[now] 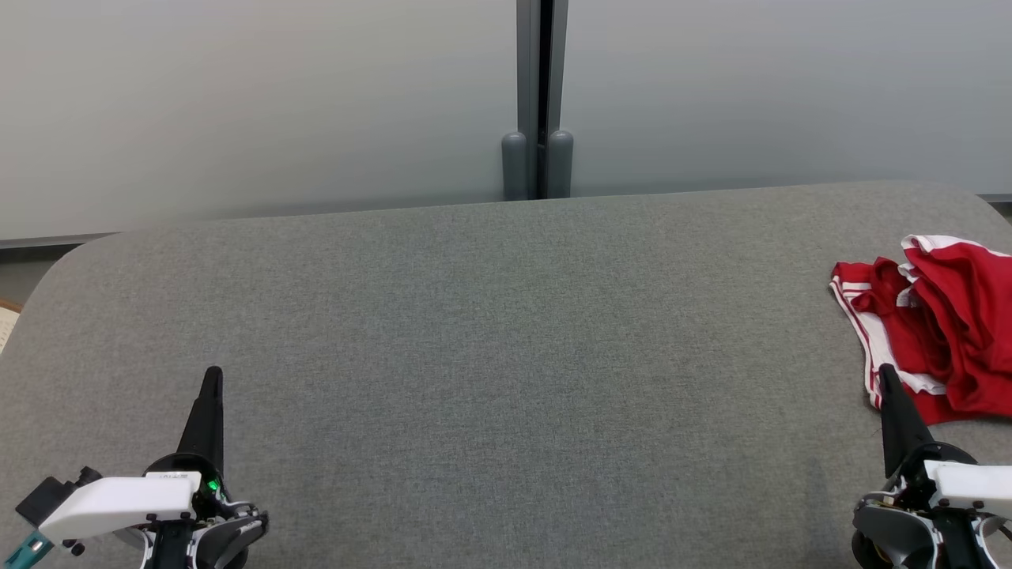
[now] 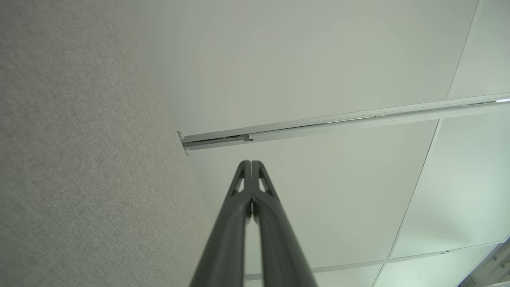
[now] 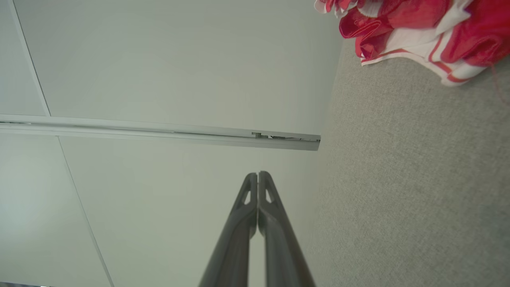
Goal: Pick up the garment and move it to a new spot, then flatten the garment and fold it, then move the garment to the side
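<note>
Looking down from the head camera, you have a broad counter (image 1: 506, 356) covered in grey woven fabric with a fine, felt-like grain, its far corners rounded. The garment (image 1: 957, 316) lies at the counter's right edge. It is a crumpled heap of red cloth with white bands and thin red stripes along its hems, and part of it runs out of the picture.

Your left end effector (image 1: 212, 373) sits at the lower left over bare fabric, well apart from the garment. Its two long dark fingers (image 2: 231, 227) are pressed together into one tapering point and hold nothing.

Your right end effector (image 1: 885, 370) is at the lower right, its tip overlapping the garment's near hem in the head view. Whether it touches the cloth, you cannot tell. In the right wrist view its fingers (image 3: 275, 231) meet along their length, with small triangular cut-outs near the tips and nothing between them. The garment lies off to one side of them.

Behind the counter stand smooth, pale, matte wall panels (image 1: 237, 103), split by a grey post (image 1: 538, 95) with two rounded caps at its foot.
</note>
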